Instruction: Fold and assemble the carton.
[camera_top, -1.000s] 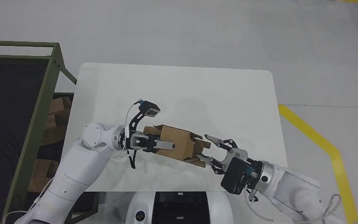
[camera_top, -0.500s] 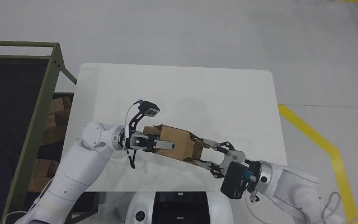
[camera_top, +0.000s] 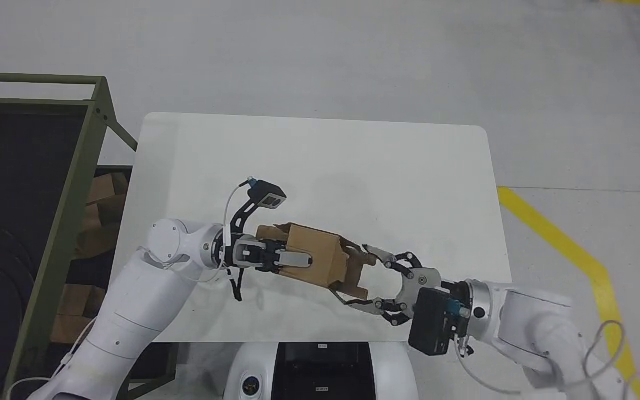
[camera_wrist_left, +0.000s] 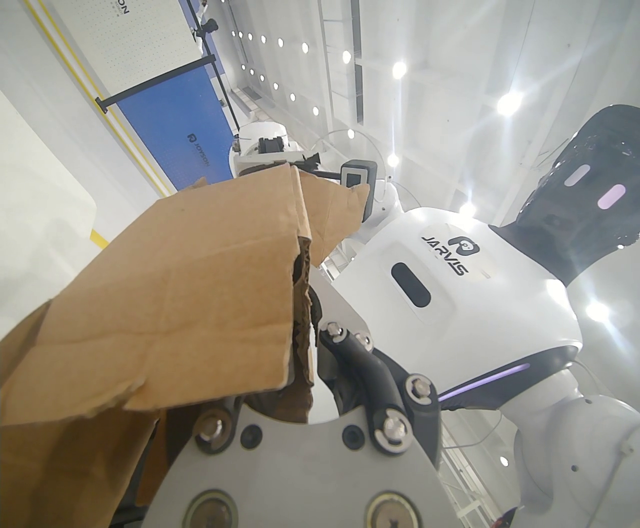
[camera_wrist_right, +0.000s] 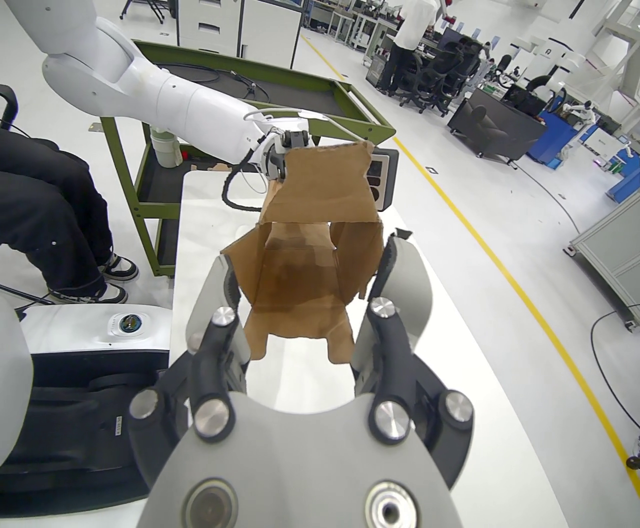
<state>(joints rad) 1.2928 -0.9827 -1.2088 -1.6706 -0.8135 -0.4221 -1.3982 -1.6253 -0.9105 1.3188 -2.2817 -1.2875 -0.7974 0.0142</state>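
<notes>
**Carton held at one end, open jaws at the other**

The left arm comes in from the robot's left side, bent at the elbow, its forearm running diagonally across the near left corner of the table (camera_top: 400, 160). The left gripper (camera_top: 283, 257) is clamped on one end of the carton (camera_top: 318, 254); in the left wrist view the brown board (camera_wrist_left: 190, 300) passes between the gripper's fingers (camera_wrist_left: 367, 365).

The right arm reaches in from the opposite side, low and close to the robot, with its wrist pointing straight at the carton's open end. The right gripper (camera_top: 357, 272) has its jaws spread wide. In the right wrist view, one of its fingers (camera_wrist_right: 227, 285) stands on each side of the box mouth (camera_wrist_right: 300, 280) (whether the pads actually touch the board cannot be told).

The carton (camera_wrist_right: 322, 200) lies on its side over the near part of the table, spanning the gap between the two grippers. Its body is squared into a tube. The flaps (camera_wrist_right: 295, 335) at the right gripper's end are unfolded and splay outward, so the hollow inside is visible.

Beside the table on the robot's left stands a green metal cart (camera_top: 62, 190), with cardboard pieces (camera_top: 98, 215) on its lower shelf. A yellow line (camera_top: 560, 240) crosses the floor on the other side.
</notes>
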